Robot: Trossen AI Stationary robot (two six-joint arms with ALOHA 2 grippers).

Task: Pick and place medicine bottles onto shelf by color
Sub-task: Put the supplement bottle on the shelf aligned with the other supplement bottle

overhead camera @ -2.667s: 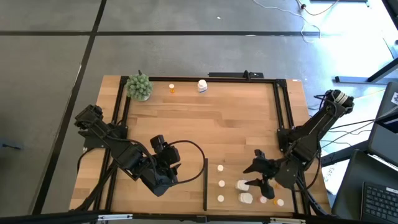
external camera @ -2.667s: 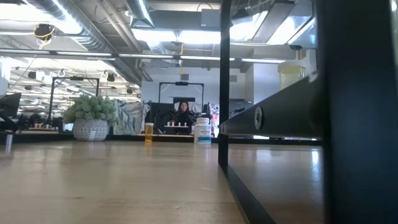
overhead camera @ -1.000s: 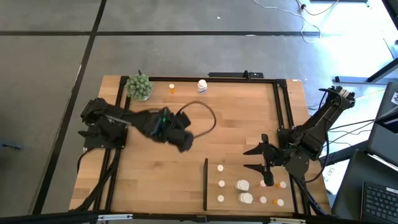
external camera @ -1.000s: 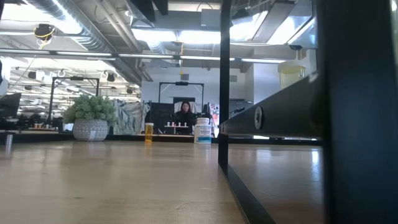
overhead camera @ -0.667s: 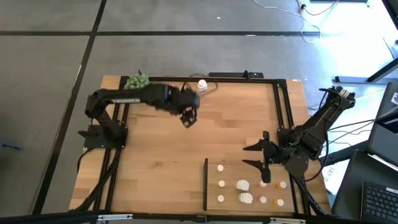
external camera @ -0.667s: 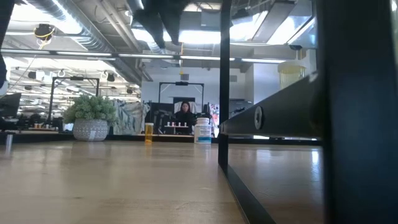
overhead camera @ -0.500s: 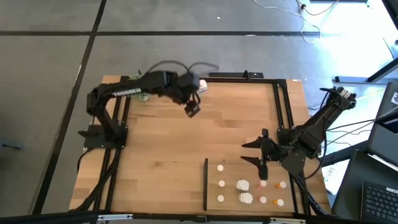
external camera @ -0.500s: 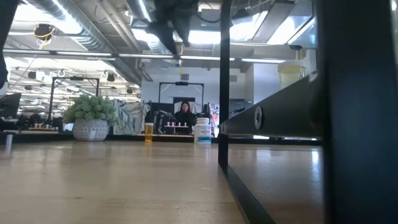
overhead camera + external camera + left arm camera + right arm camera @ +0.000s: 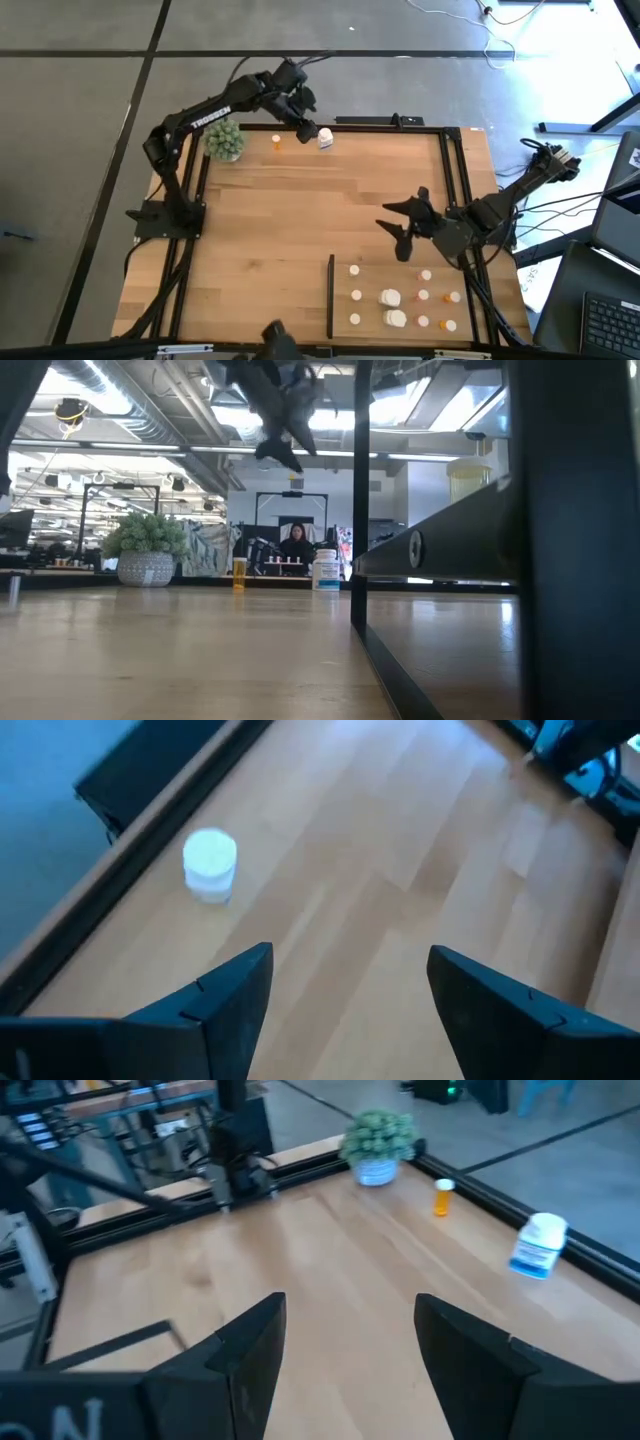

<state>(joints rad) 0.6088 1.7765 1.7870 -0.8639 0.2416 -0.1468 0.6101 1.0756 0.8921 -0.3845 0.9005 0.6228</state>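
Note:
A chunky white medicine bottle (image 9: 325,138) and a small orange one (image 9: 277,143) stand upright at the table's far edge. My left gripper (image 9: 305,122) hangs open above the table just left of the white bottle (image 9: 210,865), nothing between its fingers. It shows high up in the low view (image 9: 280,420), over both bottles (image 9: 326,570). Several small white and orange bottles (image 9: 390,297) stand on the shelf (image 9: 372,280) at the near right. My right gripper (image 9: 400,225) is open above the table, just beyond the shelf's far side.
A green plant ball in a pot (image 9: 224,140) sits at the far left corner. A black frame rail (image 9: 380,122) runs along the far edge behind the bottles. The shelf's black strip (image 9: 331,295) stands on its left side. Bare wood lies across the table's middle.
My left gripper has swept from the table's middle left to the far edge, turning as it went, and now hangs beside the white bottle, still open. My right gripper has swung a little toward the far and left, away from the shelf's bottles.

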